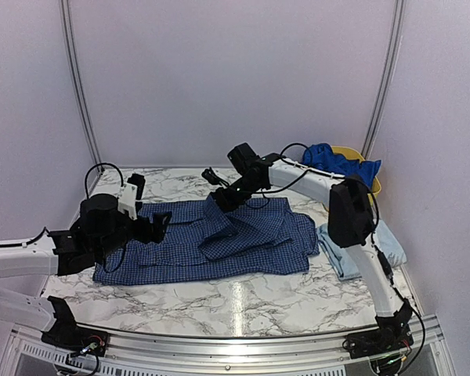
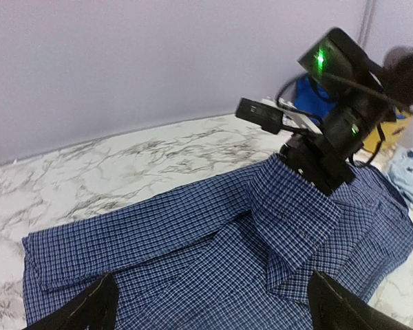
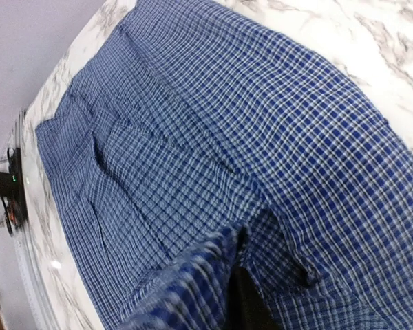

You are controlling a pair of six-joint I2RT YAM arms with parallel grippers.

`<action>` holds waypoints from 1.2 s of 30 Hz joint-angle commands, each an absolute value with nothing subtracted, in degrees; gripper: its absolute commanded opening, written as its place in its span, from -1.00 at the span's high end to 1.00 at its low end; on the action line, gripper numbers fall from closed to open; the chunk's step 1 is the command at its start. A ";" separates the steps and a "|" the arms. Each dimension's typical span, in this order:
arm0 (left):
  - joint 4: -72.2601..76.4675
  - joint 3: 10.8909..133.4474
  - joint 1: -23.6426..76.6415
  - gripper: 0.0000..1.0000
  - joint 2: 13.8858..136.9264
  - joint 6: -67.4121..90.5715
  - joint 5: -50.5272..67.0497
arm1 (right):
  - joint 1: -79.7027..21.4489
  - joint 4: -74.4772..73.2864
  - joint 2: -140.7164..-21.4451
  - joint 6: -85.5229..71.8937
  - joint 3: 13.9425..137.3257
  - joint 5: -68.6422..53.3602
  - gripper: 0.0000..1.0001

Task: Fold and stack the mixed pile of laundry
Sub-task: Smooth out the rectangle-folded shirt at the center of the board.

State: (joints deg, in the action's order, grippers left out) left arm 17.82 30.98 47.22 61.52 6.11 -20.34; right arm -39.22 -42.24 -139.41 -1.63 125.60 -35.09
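Right wrist: right gripper [image 3: 242,292] pinches the limp, light navy-and-white checked cloth shirt [image 3: 213,137] between its jaws; left gripper [image 2: 213,306] gapes released, and the hem below it looks best to grasp.

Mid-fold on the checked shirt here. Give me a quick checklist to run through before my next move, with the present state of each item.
1. Left gripper open, nothing in it: ok.
2. Right gripper holding the navy-and-white checked shirt: ok, a fold tents up to it.
3. Shirt lying flat: not ok, raised folds cross its middle.
4. Shirt wholly on the marble table: ok.
5. Pale blue T-shirt apart from the shirt: cannot tell, their edges come close beside the right arm.
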 commanded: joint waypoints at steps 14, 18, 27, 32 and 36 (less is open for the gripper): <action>10.36 46.12 39.99 -0.98 84.32 29.43 5.09 | -32.70 -24.70 -115.45 -12.61 101.23 -35.49 -0.97; 9.90 50.09 41.85 -0.98 87.95 28.58 6.05 | -31.48 -27.28 -112.25 -10.24 93.92 -35.85 -0.90; -11.94 70.20 54.59 -0.98 100.49 10.87 -10.81 | -27.36 -26.72 -104.56 -13.54 77.95 -33.78 -0.88; -16.75 78.52 57.84 -0.98 109.30 8.41 -17.56 | -27.16 -25.64 -103.80 -14.77 71.96 -33.48 -0.85; -18.99 84.71 58.36 -0.98 116.14 9.85 -21.84 | -26.91 -22.46 -104.15 -17.67 69.27 -33.05 -0.85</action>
